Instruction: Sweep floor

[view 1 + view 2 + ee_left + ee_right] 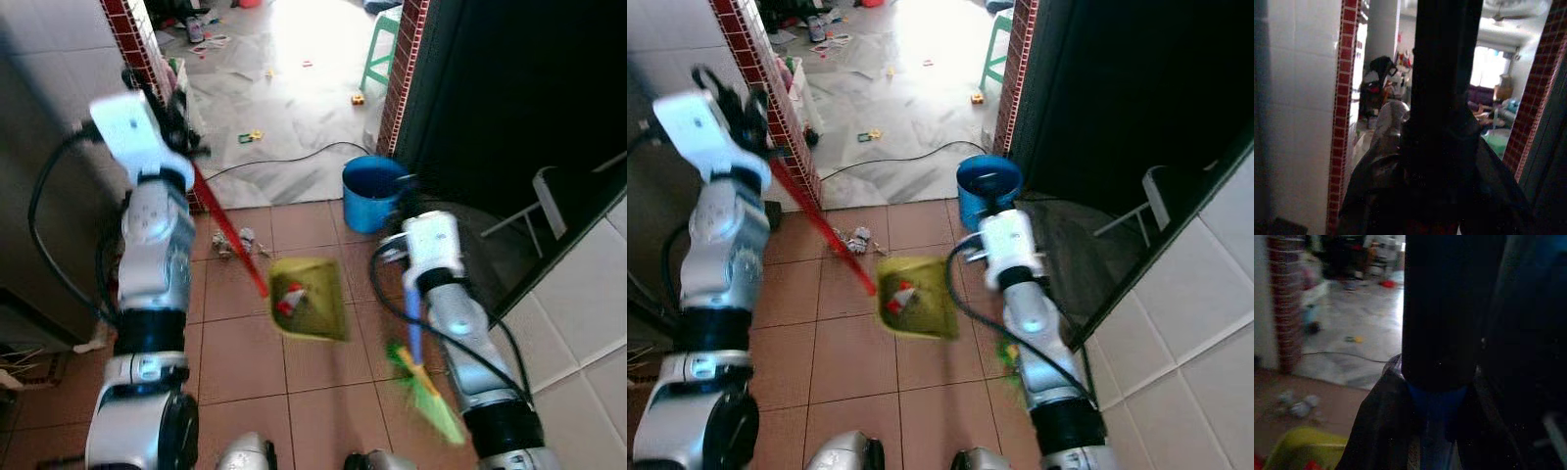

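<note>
A yellow-green dustpan (309,299) hovers tilted over the terracotta floor tiles with red and white litter inside it. Its long red handle (230,230) runs up to my left gripper (181,127), which is shut on it near the brick pillar. My right gripper (404,230) is shut on the blue handle (413,323) of a broom. The broom's green bristles (426,392) are blurred, just right of the dustpan. More crumpled litter (240,243) lies on the tiles left of the dustpan. In the right wrist view the blue handle (1437,406) sits between the dark fingers.
A blue bucket (370,191) stands behind the dustpan by the doorway. A black cable (284,162) crosses the marble floor beyond, with small toys scattered and a green stool (384,44). Brick pillars (404,69) flank the opening. A dark cabinet and white tiled ledge (578,294) line the right.
</note>
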Robot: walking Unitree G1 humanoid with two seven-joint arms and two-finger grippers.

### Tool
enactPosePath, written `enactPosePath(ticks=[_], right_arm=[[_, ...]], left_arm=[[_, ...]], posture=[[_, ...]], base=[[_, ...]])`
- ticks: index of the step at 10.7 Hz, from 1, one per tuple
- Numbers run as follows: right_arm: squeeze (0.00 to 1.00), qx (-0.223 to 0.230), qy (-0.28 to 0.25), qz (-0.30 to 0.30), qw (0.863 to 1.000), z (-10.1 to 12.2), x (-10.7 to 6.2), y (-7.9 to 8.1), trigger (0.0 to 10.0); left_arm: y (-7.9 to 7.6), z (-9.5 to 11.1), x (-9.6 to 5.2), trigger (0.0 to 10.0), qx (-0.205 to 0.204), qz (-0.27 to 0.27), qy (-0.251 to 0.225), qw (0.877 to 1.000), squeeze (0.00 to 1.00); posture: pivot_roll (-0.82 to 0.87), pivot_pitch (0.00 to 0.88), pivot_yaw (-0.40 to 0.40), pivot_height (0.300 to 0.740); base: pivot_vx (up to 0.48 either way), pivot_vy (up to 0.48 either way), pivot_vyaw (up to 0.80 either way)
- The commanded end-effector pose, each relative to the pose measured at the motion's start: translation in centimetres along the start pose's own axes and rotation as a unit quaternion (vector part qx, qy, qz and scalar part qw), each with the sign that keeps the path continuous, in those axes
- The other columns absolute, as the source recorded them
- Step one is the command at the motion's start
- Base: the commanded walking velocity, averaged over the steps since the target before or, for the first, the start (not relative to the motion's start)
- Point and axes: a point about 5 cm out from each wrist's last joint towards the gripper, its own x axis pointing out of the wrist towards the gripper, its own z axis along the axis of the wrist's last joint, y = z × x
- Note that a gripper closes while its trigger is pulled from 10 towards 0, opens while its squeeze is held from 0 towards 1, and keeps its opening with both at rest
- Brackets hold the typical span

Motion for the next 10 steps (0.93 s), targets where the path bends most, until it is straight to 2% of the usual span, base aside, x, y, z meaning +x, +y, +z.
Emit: enactPosePath(ticks=[1, 3, 6, 10], right_arm=[[0.00, -0.001, 0.009, -0.025, 1.000, -0.2, 0.0, -0.8, 10.0], [0.00, -0.011, 0.008, -0.002, 1.000, -0.4, 0.1, -0.3, 10.0], [0.00, -0.014, 0.004, -0.001, 1.000, -0.2, 0.3, 0.1, 10.0], [0.00, -0.022, -0.011, -0.015, 1.000, 0.2, 0.1, -0.7, 10.0]], left_arm=[[-0.6, 2.3, 1.0, 10.0, -0.018, -0.005, -0.047, 0.999, 0.00], [-0.9, 3.6, 1.9, 10.0, -0.029, 0.000, -0.073, 0.997, 0.00], [-0.7, 4.4, 2.6, 10.0, -0.032, 0.010, -0.086, 0.996, 0.00], [-0.6, 4.6, 3.0, 10.0, -0.033, 0.018, -0.093, 0.995, 0.00]], posture=[[-0.07, 0.000, 0.014, 0.740], [-0.07, 0.000, 0.001, 0.740], [-0.06, 0.000, 0.003, 0.740], [-0.07, 0.000, 0.008, 0.740]], base=[[0.352, 0.000, 0.00], [0.401, 0.000, 0.00], [0.452, 0.000, 0.00], [0.454, 0.000, 0.00]])
